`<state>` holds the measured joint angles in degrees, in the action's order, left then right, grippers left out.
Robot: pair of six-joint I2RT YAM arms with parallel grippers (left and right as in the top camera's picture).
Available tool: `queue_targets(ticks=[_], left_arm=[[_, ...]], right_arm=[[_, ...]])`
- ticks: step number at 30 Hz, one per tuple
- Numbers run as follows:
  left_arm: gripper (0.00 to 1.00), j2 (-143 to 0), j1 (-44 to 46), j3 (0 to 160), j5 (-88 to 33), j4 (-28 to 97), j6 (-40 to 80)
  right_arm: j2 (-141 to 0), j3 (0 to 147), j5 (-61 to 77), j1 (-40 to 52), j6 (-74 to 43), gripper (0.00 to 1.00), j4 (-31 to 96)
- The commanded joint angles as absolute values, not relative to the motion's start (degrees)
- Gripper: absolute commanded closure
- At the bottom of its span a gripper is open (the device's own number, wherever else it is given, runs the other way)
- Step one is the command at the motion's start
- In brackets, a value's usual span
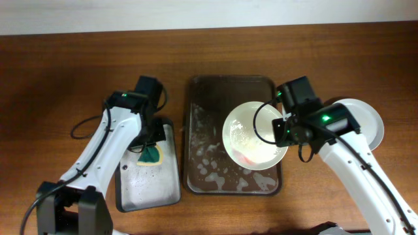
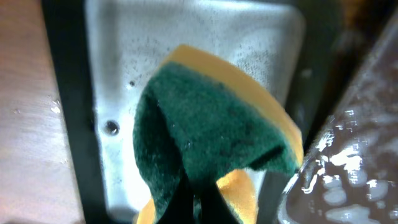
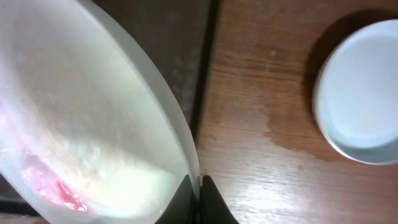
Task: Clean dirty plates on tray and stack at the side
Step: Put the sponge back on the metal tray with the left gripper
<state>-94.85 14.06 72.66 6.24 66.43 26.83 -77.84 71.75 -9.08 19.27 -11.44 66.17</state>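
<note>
Seen from overhead, the brown tray [image 1: 202,98] lies at the middle of the table [image 1: 65,65], its long sides running from 12 to 6 o'clock, with white foam [image 1: 212,166] and wet patches spread over its floor, thickest toward 6 o'clock. The right claw [image 1: 283,125] is pressed together on the rim of a smeared plate [image 1: 251,134], pinching it at the plate's 3 o'clock edge. This pale plate sits over the tray's 3 o'clock half and overlaps the tray's rim there; whether its far edge touches the tray floor cannot be told. A red smear [image 3: 56,180] shows inside the plate near its 6 o'clock side, and the right wrist view shows the plate tilted, with the thin rim caught between the two dark fingertips. A second plate [image 1: 369,121], white and with no smear showing, rests on the bare table at 3 o'clock of the tray, well apart from it and partly hidden under the right arm. At 9 o'clock of the brown tray, just beside it, lies a grey metal tray [image 1: 147,186]. The left claw [image 2: 194,202] hangs over that tray's 12 o'clock end, closed on a sponge [image 2: 217,143], green on one face and yellow on the other, which folds around the fingertips.
</note>
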Motion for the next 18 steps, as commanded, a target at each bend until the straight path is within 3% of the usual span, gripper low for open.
queue_targets(ticks=[1,3,6,7,10,11,15,18], left_arm=[[1.0,-94.2,11.3,70.2,2.5,63.6,27.3],[0.84,-93.0,11.0,70.5,2.1,63.7,26.0],[0.52,-87.6,11.1,71.1,2.0,63.9,25.1],[0.36,-83.8,11.1,71.1,2.0,63.9,25.1],[0.18,-77.9,11.1,71.1,2.1,64.2,25.1],[0.0,-74.6,11.1,71.1,2.1,64.4,25.1],[0.0,-70.2,11.1,71.1,2.3,65.2,25.2],[0.0,-70.1,11.1,71.1,2.3,65.1,25.2]], right_arm=[[-76.6,71.4,-21.4,24.8,-16.8,0.96,67.0],[-76.2,71.4,-28.2,29.6,-19.9,0.96,67.5],[-76.2,71.4,-39.6,38.3,-23.5,0.96,68.5],[-76.2,71.4,-44.3,41.6,-24.6,0.96,69.3],[-76.2,71.4,-52.7,47.4,-29.5,0.96,72.2],[-76.2,71.4,-54.2,50.3,-29.5,0.96,73.1],[-76.2,71.6,-56.7,56.7,-29.5,0.96,75.4],[-76.2,71.6,-68.7,59.4,-30.5,0.96,75.2]])
